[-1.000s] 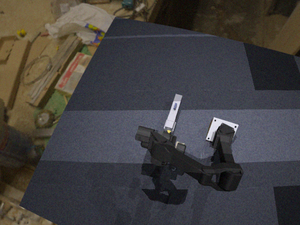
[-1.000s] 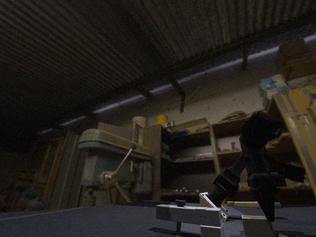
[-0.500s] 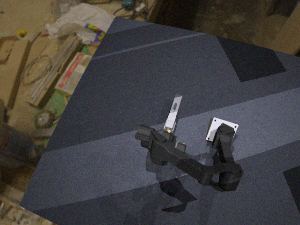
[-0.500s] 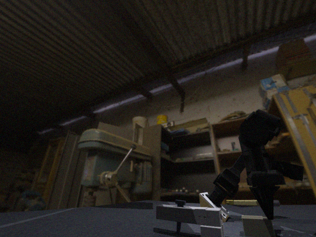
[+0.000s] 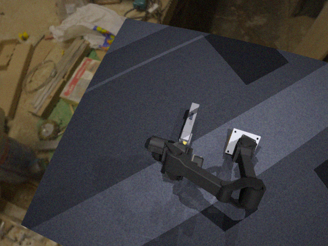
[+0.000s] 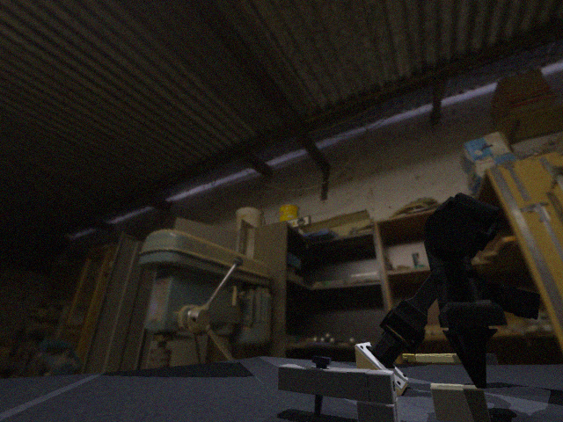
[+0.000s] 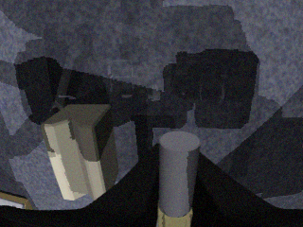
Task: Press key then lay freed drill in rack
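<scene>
In the wrist view, the gripper (image 5: 177, 156) (image 6: 479, 381) (image 7: 172, 150) clasps the drill (image 5: 184, 143) (image 6: 429, 358) (image 7: 178, 175), its long axis running twelve to six, with the grooved rack (image 6: 458, 403) (image 7: 78, 156) near nine o'clock.

Just beside the hand (image 5: 174, 171) (image 6: 479, 385) (image 7: 179, 163), a grooved block (image 6: 454, 402) (image 7: 80, 151) is standing in the way of low sideways passage. Beyond, a pale bar (image 5: 189, 125) (image 6: 333, 382) is barring another path. Opposite the block, room is opening beside the hand.
</scene>
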{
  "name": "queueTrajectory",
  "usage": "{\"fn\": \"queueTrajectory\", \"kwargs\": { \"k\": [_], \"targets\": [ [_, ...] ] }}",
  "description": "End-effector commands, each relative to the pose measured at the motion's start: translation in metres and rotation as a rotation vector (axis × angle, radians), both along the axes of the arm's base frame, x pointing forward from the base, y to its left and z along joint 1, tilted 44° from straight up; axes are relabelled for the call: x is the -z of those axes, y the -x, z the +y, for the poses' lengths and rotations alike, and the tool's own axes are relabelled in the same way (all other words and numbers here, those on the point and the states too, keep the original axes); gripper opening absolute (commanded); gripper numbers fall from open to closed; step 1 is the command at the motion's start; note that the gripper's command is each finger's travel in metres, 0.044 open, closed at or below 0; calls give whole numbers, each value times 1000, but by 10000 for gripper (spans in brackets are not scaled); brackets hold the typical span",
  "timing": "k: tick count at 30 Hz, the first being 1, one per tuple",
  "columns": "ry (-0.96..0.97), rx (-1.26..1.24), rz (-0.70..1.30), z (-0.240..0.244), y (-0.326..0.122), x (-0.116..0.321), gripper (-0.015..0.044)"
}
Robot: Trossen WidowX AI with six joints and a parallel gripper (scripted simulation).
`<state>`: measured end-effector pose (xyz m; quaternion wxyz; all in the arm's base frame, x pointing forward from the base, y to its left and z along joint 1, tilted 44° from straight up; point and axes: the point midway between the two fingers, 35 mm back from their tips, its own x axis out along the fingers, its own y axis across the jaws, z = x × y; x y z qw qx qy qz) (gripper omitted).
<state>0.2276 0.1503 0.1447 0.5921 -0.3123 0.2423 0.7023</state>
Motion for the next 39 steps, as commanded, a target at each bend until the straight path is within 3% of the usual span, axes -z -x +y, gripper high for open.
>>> {"fn": "queueTrajectory", "kwargs": {
  "k": [1, 39],
  "targets": [
    [-5, -2, -6, 0, -2, -3, 0],
    [-5, -2, -6, -3, -5, -8, 0]
  ]
}}
